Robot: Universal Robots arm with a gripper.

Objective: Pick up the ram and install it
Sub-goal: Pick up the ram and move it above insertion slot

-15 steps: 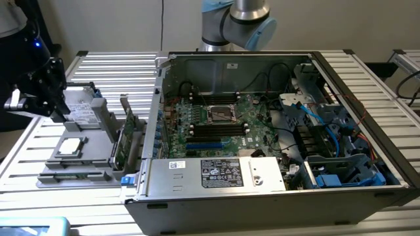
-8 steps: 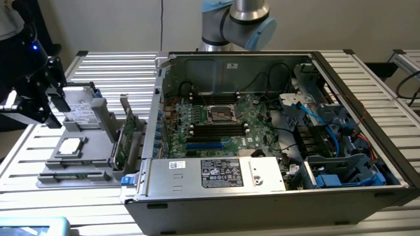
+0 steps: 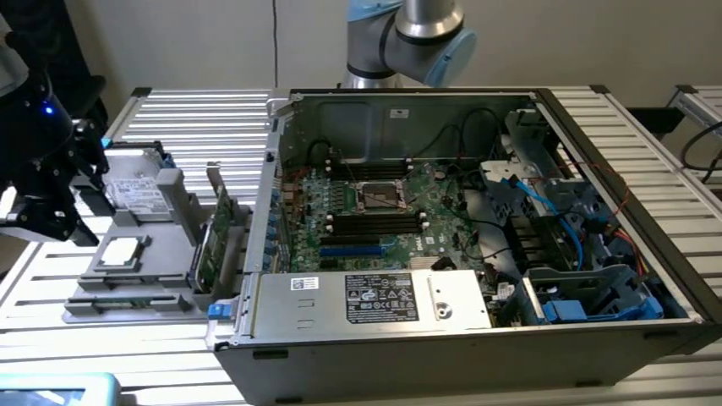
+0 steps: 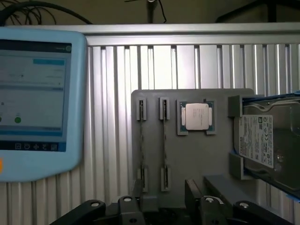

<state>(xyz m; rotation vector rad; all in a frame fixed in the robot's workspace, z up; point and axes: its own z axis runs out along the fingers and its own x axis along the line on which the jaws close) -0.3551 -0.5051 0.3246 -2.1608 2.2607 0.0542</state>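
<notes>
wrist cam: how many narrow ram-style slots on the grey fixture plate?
2. Parallel on the grey fixture plate: the near slot right beside the processor, the far slot beyond it, towards the plate's edge. Whether sticks sit in them is unclear.

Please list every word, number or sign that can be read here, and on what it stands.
No text can be read with certainty.
Power supply label: too small.
Hard drive label: blurred.
Tablet screen: blurred.
</notes>
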